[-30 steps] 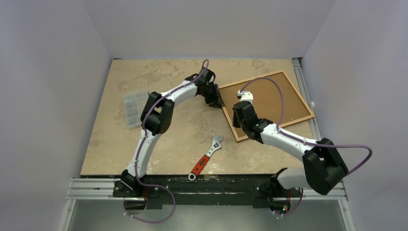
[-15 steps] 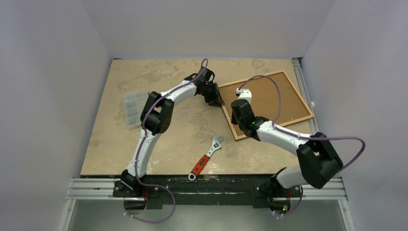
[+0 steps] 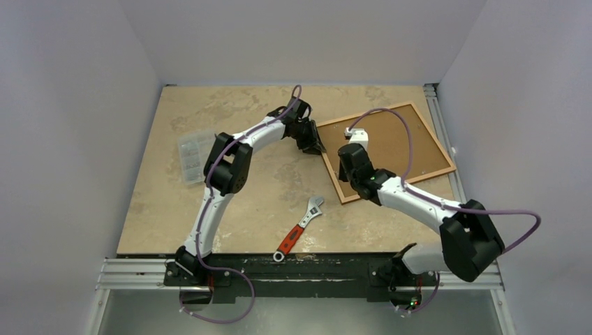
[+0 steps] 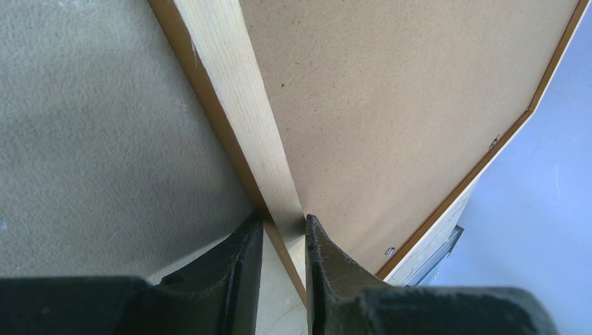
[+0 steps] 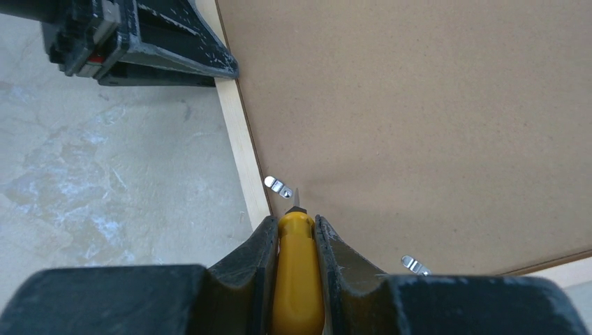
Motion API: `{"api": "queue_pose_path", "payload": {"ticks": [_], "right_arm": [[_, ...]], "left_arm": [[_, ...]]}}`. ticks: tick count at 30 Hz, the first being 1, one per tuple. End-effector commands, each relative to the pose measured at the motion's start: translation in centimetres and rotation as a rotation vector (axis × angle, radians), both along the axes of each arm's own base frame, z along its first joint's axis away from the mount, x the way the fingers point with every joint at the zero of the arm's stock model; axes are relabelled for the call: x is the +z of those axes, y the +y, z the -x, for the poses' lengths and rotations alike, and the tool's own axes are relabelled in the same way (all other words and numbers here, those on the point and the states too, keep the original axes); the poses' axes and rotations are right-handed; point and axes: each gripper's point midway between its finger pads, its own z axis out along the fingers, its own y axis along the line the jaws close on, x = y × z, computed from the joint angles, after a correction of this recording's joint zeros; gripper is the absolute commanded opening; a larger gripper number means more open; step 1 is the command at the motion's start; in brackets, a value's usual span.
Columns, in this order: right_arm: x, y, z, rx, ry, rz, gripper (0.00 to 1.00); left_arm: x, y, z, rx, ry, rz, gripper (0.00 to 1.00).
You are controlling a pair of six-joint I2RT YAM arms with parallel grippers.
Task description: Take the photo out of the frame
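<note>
The frame lies face down at the back right, its orange-brown border around the cork-brown backing board. The photo is hidden under the board. My left gripper is shut on the frame's left rail, one finger on each side of it. My right gripper is shut on a yellow-handled screwdriver over the board's near left edge. The screwdriver's tip sits just beside a small metal retaining clip. A second clip lies to the right.
A red-handled adjustable wrench lies on the table in front of the frame. A clear plastic parts box sits at the left. A metal rail runs along the table's right side, close to the frame's far corner. Walls enclose three sides.
My right wrist has shifted slightly over the frame's left edge, a little left and then back right, and the elbow swung with it. The left arm and the frame have not moved.
</note>
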Motion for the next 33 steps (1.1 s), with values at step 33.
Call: {"api": "queue_pose_path", "payload": {"ticks": [33], "right_arm": [[-2.1, -0.4, -0.3, -0.015, 0.044, 0.052, 0.00]], "left_arm": [[0.4, -1.1, 0.6, -0.057, 0.014, 0.052, 0.00]]}}
